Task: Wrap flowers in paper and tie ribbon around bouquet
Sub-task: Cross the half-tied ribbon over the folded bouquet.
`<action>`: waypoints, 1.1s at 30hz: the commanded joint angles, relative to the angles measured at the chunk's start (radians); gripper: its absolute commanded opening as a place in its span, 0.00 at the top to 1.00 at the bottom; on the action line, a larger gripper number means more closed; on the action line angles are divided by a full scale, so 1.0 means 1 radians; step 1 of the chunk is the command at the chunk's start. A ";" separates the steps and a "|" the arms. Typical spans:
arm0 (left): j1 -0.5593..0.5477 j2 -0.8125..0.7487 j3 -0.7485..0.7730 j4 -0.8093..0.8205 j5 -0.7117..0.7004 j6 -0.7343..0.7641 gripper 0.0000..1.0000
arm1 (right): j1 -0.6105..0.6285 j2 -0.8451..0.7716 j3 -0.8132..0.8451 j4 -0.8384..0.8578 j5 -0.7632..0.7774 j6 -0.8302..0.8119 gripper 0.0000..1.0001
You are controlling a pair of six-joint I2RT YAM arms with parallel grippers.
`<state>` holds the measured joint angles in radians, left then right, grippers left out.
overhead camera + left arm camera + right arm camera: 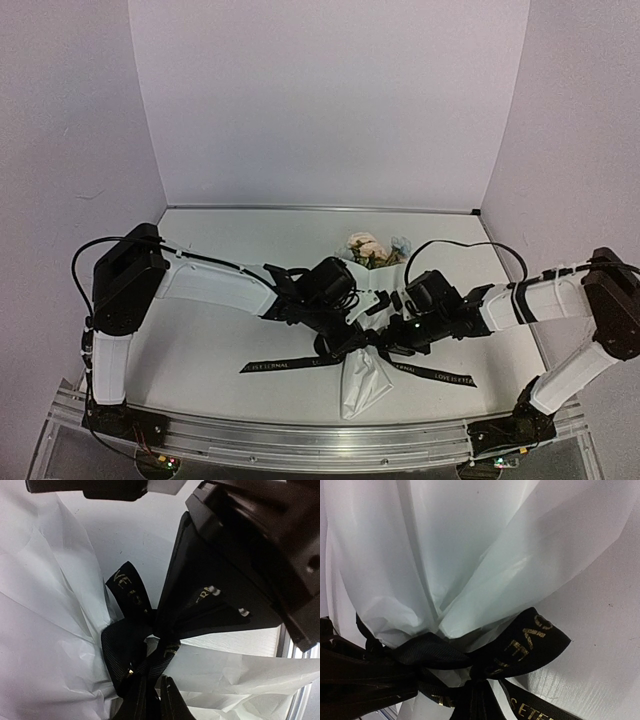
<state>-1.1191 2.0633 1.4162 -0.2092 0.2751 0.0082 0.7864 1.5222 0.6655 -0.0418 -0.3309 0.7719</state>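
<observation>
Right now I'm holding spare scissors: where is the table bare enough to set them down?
Bare: the table between the left arm and the back wall; also the near-left patch bounded by that arm and the ribbon tail. Crowded: centre, around the paper.

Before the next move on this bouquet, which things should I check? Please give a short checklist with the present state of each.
1. Wrap: the ribbon is cinched tight around the gathered neck of the paper: ok.
2. Grip of the right gripper: shut on the ribbon at the crossing: ok.
3. Grip of the left gripper: jaws stand close together by the ribbon, but a hold is unclear: cannot tell.
4. Contents: the flowers show beyond the paper at the far end: ok.
5. Tails: both ribbon ends lie flat on the table, one to each side: ok.
</observation>
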 commanded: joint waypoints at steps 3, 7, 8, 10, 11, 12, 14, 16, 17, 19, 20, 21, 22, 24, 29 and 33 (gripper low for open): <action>0.004 -0.071 0.028 -0.032 0.042 0.033 0.82 | 0.002 0.007 -0.003 0.059 0.006 -0.009 1.00; 0.007 -0.074 0.049 -0.045 0.025 0.046 0.78 | -0.001 0.008 -0.003 0.069 0.002 -0.008 1.00; 0.008 -0.075 0.053 -0.046 0.025 0.045 0.76 | -0.002 0.009 -0.003 0.072 0.000 -0.008 1.00; 0.010 -0.079 0.059 -0.044 0.028 0.045 0.74 | -0.003 0.011 -0.004 0.077 -0.001 -0.008 1.00; 0.012 -0.081 0.060 -0.042 0.033 0.044 0.73 | -0.003 0.012 -0.004 0.079 -0.002 -0.007 1.00; 0.013 -0.085 0.061 -0.037 0.042 0.041 0.71 | -0.004 0.013 -0.004 0.081 -0.004 -0.006 1.00; 0.013 -0.094 0.060 -0.023 0.044 0.036 0.69 | -0.004 0.017 -0.001 0.086 -0.010 -0.005 1.00; 0.015 -0.096 0.066 -0.024 0.031 0.037 0.67 | -0.004 0.020 -0.001 0.091 -0.013 -0.003 1.00; 0.017 -0.095 0.069 -0.023 0.024 0.039 0.67 | -0.004 0.021 -0.001 0.093 -0.015 -0.001 1.00; 0.022 -0.093 0.076 -0.027 0.021 0.043 0.67 | -0.004 0.024 -0.003 0.097 -0.019 0.000 1.00; 0.026 -0.093 0.080 -0.028 0.022 0.044 0.67 | -0.004 0.025 -0.005 0.100 -0.019 0.001 1.00; 0.028 -0.096 0.082 -0.029 0.023 0.045 0.67 | -0.004 0.027 -0.007 0.103 -0.019 0.003 1.00; 0.030 -0.099 0.083 -0.030 0.026 0.047 0.66 | -0.004 0.028 -0.008 0.105 -0.020 0.004 1.00; 0.033 -0.099 0.085 -0.031 0.019 0.051 0.65 | -0.004 0.028 -0.011 0.110 -0.020 0.006 1.00; 0.033 -0.050 0.133 -0.086 -0.024 0.077 0.64 | -0.004 0.022 -0.019 0.117 -0.015 0.005 1.00; 0.033 0.001 0.185 -0.138 -0.029 0.109 0.65 | -0.004 0.024 -0.020 0.121 -0.014 0.006 1.00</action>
<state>-1.0877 2.0362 1.5203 -0.2977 0.2665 0.0688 0.7860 1.5421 0.6540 0.0477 -0.3477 0.7727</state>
